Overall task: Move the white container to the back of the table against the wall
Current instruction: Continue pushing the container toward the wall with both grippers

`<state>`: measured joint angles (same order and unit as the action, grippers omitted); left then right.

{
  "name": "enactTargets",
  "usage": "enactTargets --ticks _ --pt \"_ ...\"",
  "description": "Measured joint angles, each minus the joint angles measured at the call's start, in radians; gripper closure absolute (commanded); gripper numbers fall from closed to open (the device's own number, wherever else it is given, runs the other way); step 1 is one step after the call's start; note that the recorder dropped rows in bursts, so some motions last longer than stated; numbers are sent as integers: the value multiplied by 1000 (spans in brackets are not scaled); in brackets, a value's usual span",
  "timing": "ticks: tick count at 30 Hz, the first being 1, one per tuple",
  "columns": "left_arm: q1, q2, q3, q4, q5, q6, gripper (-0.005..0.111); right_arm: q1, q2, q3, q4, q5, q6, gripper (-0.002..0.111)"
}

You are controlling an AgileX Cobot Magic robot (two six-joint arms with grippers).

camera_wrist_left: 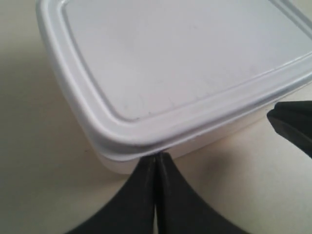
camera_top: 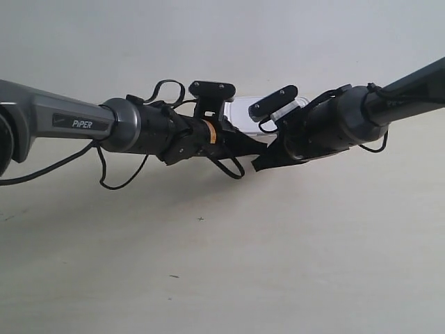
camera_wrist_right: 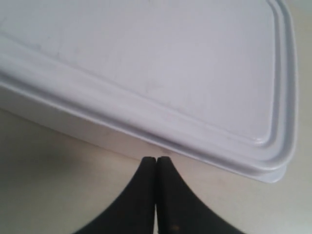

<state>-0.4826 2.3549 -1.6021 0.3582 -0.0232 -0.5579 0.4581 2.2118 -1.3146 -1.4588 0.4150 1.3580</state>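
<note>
**Box dead ahead of both closed tips, wall beyond it**

Exterior view: the box (camera_top: 245, 113) shows only as a white strip between my two arms. The arm at the exterior view's left (camera_top: 139, 129) and the arm at the exterior view's right (camera_top: 334, 125) converge on its near side. Its long axis runs across the view, along the wall (camera_top: 222, 35). It sits far back on the table (camera_top: 222, 264), but the arms hide too much for me to say whether it touches the wall.

Left wrist view: my left gripper (camera_wrist_left: 156, 158) has its fingers pressed together and holds nothing. The tips touch the box's side just under the lid (camera_wrist_left: 185, 58) rim, close to a rounded corner.

Right wrist view: my right gripper (camera_wrist_right: 156, 160) is likewise closed and empty, with its tips at the foot of the box's long side, towards the other corner.

The box lies straight ahead of both tips, and neither arm is nearer. I judge any further push must be even, or the box will yaw.
</note>
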Motion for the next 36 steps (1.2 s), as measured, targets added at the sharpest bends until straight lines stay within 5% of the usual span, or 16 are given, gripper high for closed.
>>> enactTargets --ticks 13,24,31,36 --pt "10 57 -85 0 -12 2 107 0 67 -107 23 0 -39 108" --pt "14 76 -136 3 110 2 107 0 88 -178 49 -37 -55 108" --pt "4 -105 55 3 118 2 107 0 131 -219 54 -44 -57 108" --pt "-3 -312 345 -19 -3 -6 107 -1 132 -235 59 -103 -57 108"
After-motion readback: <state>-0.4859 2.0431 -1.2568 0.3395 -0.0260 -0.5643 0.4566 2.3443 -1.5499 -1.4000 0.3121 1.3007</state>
